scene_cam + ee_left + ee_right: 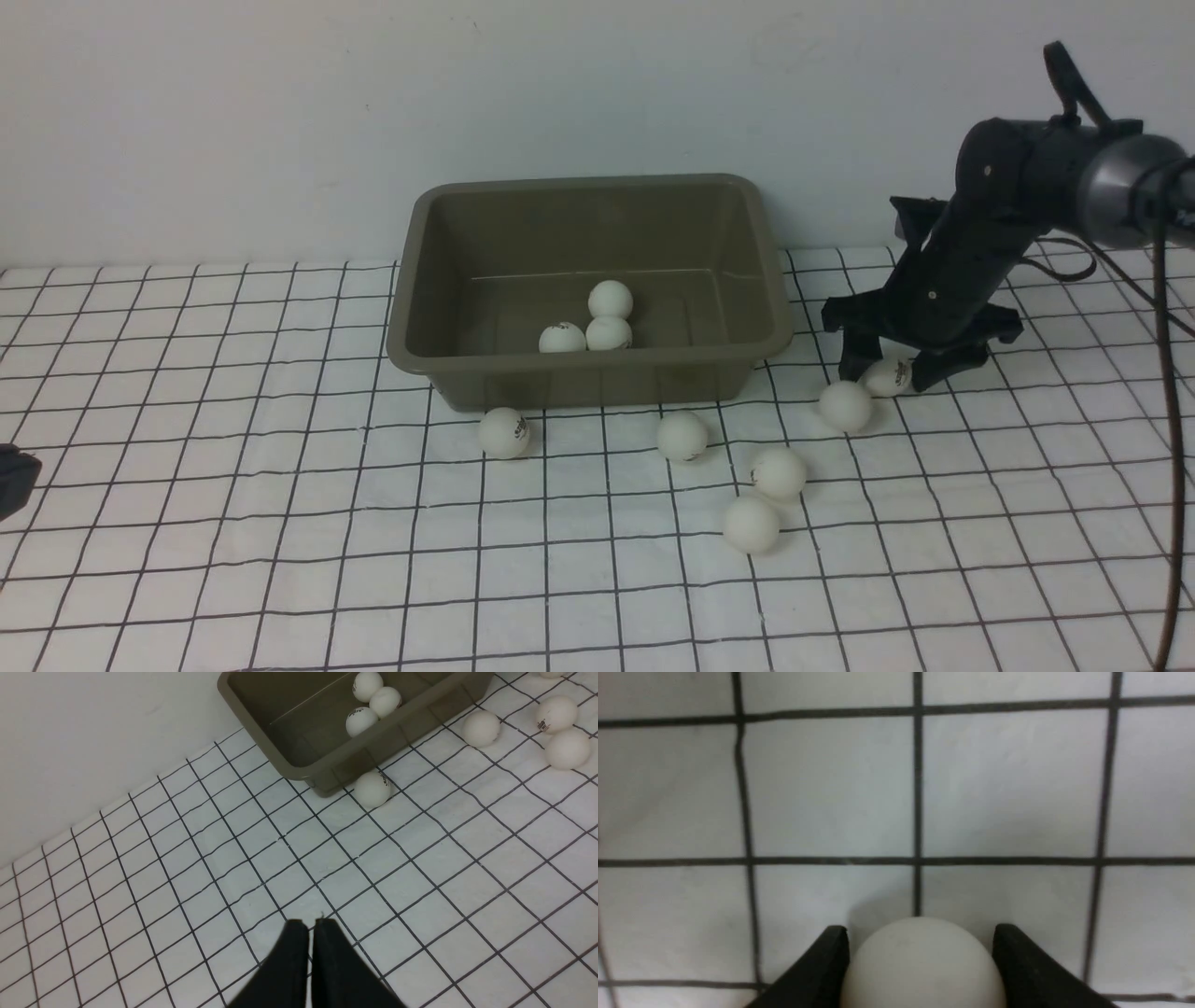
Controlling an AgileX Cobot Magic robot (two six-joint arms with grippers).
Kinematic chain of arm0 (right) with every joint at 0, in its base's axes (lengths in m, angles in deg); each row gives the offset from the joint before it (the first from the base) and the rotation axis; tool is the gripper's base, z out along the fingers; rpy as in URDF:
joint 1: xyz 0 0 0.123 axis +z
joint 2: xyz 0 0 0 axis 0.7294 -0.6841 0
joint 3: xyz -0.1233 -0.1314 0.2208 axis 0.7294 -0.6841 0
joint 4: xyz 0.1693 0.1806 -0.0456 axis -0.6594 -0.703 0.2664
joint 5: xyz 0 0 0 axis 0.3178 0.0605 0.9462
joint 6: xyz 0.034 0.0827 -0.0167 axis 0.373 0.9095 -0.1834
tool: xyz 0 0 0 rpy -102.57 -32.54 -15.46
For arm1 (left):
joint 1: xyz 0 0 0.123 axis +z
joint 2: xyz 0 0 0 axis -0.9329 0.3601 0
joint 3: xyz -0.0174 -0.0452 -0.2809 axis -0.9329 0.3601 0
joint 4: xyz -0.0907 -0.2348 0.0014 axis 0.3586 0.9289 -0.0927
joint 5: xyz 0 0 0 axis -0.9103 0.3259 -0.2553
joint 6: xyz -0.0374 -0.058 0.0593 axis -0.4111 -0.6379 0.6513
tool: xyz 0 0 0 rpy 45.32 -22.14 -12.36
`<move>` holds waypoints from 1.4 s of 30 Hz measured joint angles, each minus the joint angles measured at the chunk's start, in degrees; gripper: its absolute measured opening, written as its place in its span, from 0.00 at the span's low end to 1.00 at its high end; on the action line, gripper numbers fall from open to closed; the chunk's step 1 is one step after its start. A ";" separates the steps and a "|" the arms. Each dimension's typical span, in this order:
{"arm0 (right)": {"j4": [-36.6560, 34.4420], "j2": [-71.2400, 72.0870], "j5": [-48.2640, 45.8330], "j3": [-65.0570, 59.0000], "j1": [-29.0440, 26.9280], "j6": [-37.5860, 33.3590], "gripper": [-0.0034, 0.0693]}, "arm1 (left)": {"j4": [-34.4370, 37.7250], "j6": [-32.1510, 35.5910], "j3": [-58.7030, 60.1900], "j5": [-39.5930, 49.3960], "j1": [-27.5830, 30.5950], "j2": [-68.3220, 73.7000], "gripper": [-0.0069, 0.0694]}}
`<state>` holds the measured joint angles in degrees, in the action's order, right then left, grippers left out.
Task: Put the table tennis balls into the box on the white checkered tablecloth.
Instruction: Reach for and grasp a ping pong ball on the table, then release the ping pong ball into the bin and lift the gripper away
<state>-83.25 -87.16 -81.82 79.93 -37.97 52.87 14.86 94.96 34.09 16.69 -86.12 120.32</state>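
The olive-grey box (425, 280) stands on the white checkered tablecloth (280, 523) by the back wall and holds three table tennis balls (611, 299). Several more balls lie on the cloth in front of it and to its right, such as one (504, 432) against its front wall and one (846, 406) beside my right gripper. My right gripper (892, 378) points down at the cloth right of the box, its fingers pressed against both sides of a ball (922, 966). My left gripper (310, 924) is shut and empty, high over the cloth at the near left.
The white wall runs just behind the box. The right arm's dark cables (1162, 392) hang down along the right edge. Open cloth stretches across the near left (140, 882) and the front.
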 joint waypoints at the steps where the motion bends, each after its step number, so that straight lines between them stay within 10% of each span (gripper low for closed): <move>1: 0.55 -0.13 -0.89 0.67 0.00 -0.55 0.54 | 0.00 0.00 0.00 0.00 0.00 0.00 0.09; 15: -3.90 0.25 -8.48 27.28 5.35 -9.33 0.54 | 0.00 0.00 0.00 0.00 0.00 0.00 0.09; 42: -6.66 -7.27 -7.08 29.10 16.52 -14.03 0.65 | 0.00 0.00 0.00 0.05 0.00 0.00 0.09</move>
<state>-89.91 -94.43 -88.90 109.02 -21.45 38.84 14.86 94.96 34.09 16.74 -86.12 120.32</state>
